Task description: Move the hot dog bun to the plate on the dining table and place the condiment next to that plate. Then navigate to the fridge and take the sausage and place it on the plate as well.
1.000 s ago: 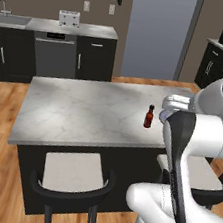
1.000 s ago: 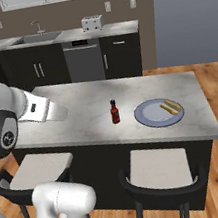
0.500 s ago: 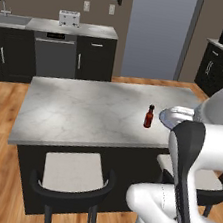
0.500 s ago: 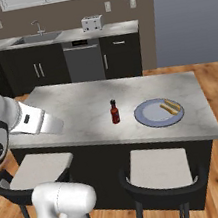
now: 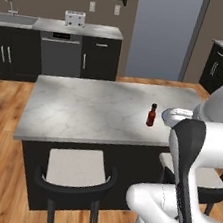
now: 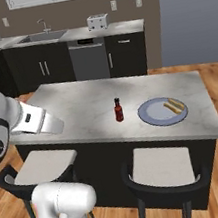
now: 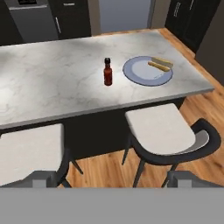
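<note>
On the dining table [image 6: 79,103]: one plate [image 6: 158,115] with the bun [image 6: 173,104] lying on its far side; one sauce bottle [image 6: 118,110] upright just beside the plate. Both items I judge as delivered. Sausage: not on the plate, so I judge the fridge trip is next. Gripper [image 7: 112,183]: fingertips apart, nothing between them, pointing down over two stools [image 7: 162,129]. Risk noted: as I drive off, the arm hanging near the table edge could clip a stool or the tabletop and jolt the bottle over.
</note>
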